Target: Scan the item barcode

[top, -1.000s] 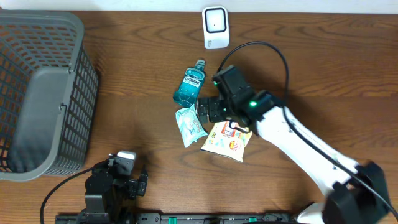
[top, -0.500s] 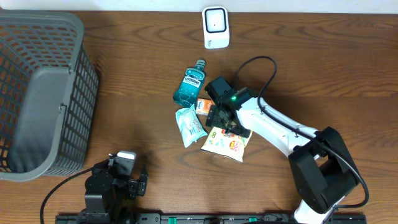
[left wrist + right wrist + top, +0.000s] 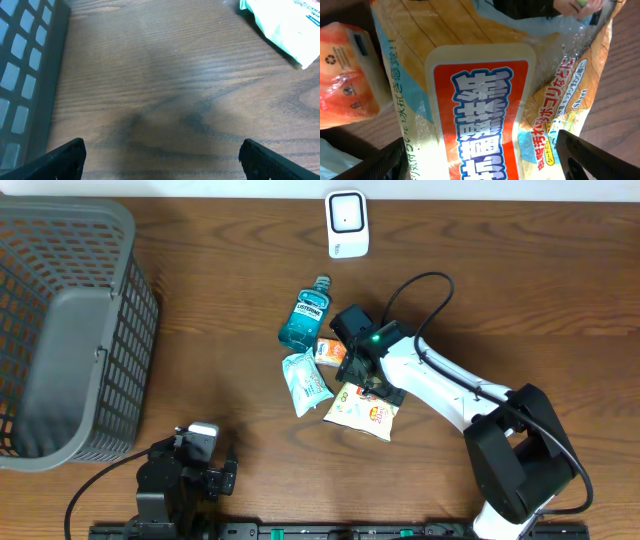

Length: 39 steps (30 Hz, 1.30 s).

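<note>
- The flat wipes pack (image 3: 480, 100) lies on the bench (image 3: 230, 330), just beside an orange packet (image 3: 345, 75).
- The right end effector (image 3: 489, 159) is directly above it, fingers spread wide astride it, not pinching.
- Probably light, soft, slippery film: pinch one narrow edge and leave the barcode uncovered.
- The left end effector (image 3: 167, 159) hangs open, well apart.

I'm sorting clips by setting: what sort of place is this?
Likely a mock shop checkout on a wooden table: a white scanner, a grey shopping basket and a mouthwash bottle.
</note>
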{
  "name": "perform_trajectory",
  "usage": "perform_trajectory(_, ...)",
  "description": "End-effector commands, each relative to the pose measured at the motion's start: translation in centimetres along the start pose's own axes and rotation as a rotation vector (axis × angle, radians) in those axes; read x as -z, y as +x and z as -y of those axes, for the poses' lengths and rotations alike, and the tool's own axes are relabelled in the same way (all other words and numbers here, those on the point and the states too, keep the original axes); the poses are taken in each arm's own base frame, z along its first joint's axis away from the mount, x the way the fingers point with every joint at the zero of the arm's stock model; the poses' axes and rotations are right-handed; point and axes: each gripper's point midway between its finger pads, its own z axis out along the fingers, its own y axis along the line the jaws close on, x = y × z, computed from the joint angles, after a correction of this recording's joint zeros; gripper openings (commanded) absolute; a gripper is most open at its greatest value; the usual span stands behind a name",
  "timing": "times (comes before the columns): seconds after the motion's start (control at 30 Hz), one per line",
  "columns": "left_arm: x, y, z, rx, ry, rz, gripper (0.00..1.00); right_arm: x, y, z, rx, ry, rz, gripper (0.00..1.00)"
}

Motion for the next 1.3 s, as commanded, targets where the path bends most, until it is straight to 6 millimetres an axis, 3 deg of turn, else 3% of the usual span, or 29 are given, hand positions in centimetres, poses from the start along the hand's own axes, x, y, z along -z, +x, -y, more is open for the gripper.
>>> perform_trajectory(0.0, -0.1, 1.1, 0.3, 0.008, 0.015, -0.04, 0.98, 0.2, -0.5, -0.4, -0.029, -0.002, 0.028, 0.89)
perform_trajectory(0.2, -0.1, 1.1, 0.3, 0.008, 0.015, -0.04, 0.98, -0.4, 0.2, -0.7, -0.01, 0.006, 0.022, 0.89)
perform_trajectory(0.33, -0.1, 1.1, 0.3, 0.008, 0.015, -0.04, 0.97, -2.2, 1.2, -0.2, 0.003, 0.053, -0.021, 0.89)
perform_trajectory(0.43, -0.1, 1.1, 0.3, 0.008, 0.015, -0.04, 0.98, -3.6, 2.2, 0.4, 0.003, 0.09, -0.08, 0.84)
perform_trajectory(0.5, -0.1, 1.1, 0.3, 0.008, 0.015, -0.04, 0.98, -4.2, 2.5, 0.5, -0.001, 0.099, -0.101, 0.66)
perform_trajectory(0.63, -0.1, 1.1, 0.3, 0.008, 0.015, -0.04, 0.98, -4.2, 2.3, 0.6, -0.013, 0.094, -0.109, 0.2)
perform_trajectory(0.7, -0.1, 1.1, 0.3, 0.008, 0.015, -0.041, 0.98, -4.2, 2.3, 0.6, -0.011, 0.094, -0.108, 0.04)
perform_trajectory(0.73, -0.1, 1.1, 0.3, 0.008, 0.015, -0.04, 0.98, -4.2, 2.3, 0.6, 0.001, 0.093, -0.11, 0.01)
perform_trajectory(0.97, -0.1, 1.1, 0.3, 0.008, 0.015, -0.04, 0.98, -3.1, 3.0, -0.8, 0.062, -0.018, -0.22, 0.01)
perform_trajectory(1.17, -0.1, 1.1, 0.3, 0.008, 0.015, -0.04, 0.98, 0.4, 1.9, -2.6, 0.162, -0.219, -0.285, 0.01)
perform_trajectory(1.27, -0.1, 1.1, 0.3, 0.008, 0.015, -0.04, 0.98, 3.1, 1.5, -3.4, 0.239, -0.353, -0.307, 0.01)
